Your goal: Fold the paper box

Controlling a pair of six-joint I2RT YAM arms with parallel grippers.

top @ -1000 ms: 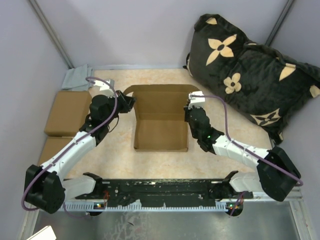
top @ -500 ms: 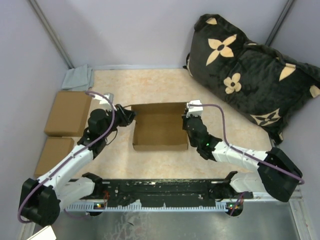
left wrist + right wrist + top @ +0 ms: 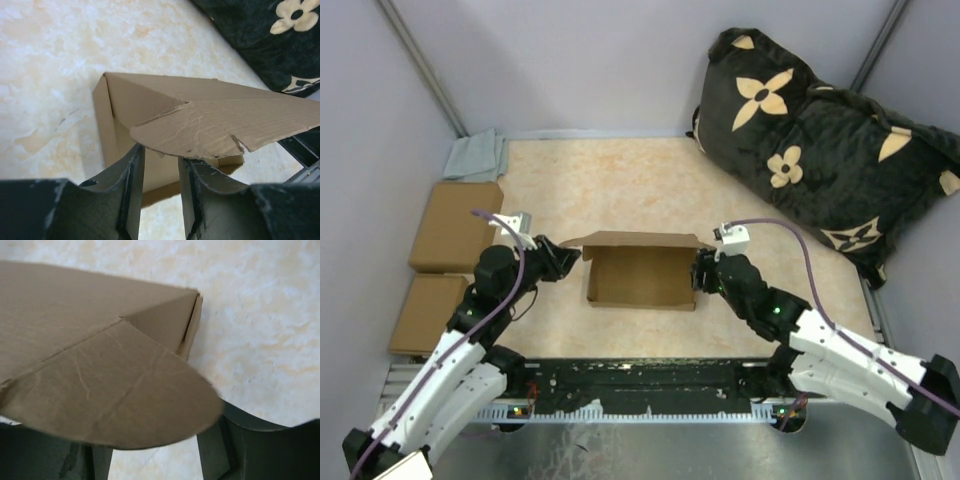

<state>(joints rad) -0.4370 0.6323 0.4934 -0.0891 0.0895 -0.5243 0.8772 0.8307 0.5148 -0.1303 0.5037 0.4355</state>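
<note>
Centre of counter (image 3: 620,180): paper box (image 3: 640,278), lid panel tilted over tray. Left tool (image 3: 566,258) at box's 9 o'clock, fingers (image 3: 131,175) apart, edge of rounded side flap (image 3: 200,132) sitting at gap, not pinched. Right tool (image 3: 704,272) at box's 3 o'clock, its fingers (image 3: 220,452) spread wide beneath other rounded flap (image 3: 110,390), gripping nothing. Two cardboard blocks (image 3: 455,225) at counter's 9 o'clock. Dark flowered cushion (image 3: 820,130) at 2 o'clock.
</note>
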